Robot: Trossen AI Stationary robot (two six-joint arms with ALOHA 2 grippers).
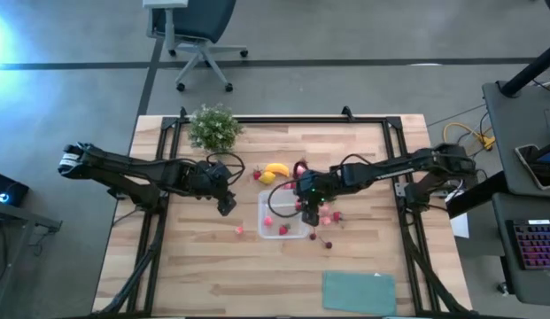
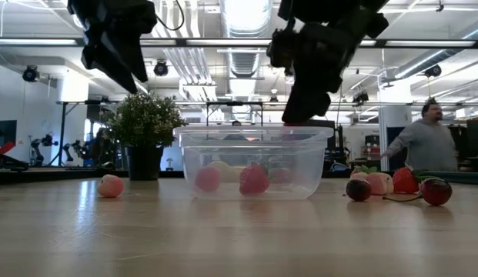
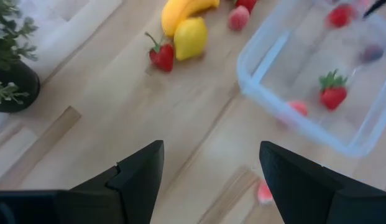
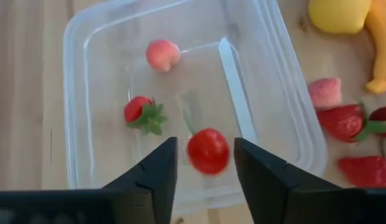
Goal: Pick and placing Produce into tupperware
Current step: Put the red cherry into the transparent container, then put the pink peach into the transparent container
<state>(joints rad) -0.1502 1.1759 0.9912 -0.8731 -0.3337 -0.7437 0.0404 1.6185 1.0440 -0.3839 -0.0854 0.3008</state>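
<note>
Spanning most of the high view, a pale wooden table (image 1: 195,266) is seen with a clear plastic container (image 1: 285,215) near its middle, and everything else is placed from that container. The right gripper (image 1: 312,206) is held above the container's right-hand part; in the right wrist view its fingers (image 4: 149,177) are spread apart, and a round red fruit (image 4: 208,151) is seen between them over the container's floor, though whether it is touched by them cannot be told. The left gripper (image 1: 225,203) is held just left of the container, above bare table, with its fingers (image 3: 140,171) wide apart and nothing between them. A bushy potted plant (image 1: 213,127) stands well beyond the container's far left corner, and a flat teal sheet (image 1: 359,293) lies well off towards the near right corner of the table. A yellow banana (image 1: 278,167) and a lemon (image 1: 267,177) lie touching each other just beyond the container's far edge. Inside the container a strawberry (image 4: 140,113) and a pink peach-like fruit (image 4: 162,55) are seen apart from each other. A small pink fruit (image 1: 240,231) lies near the container's left side, and several red berries (image 1: 329,218) are scattered just beside its right side.
</note>
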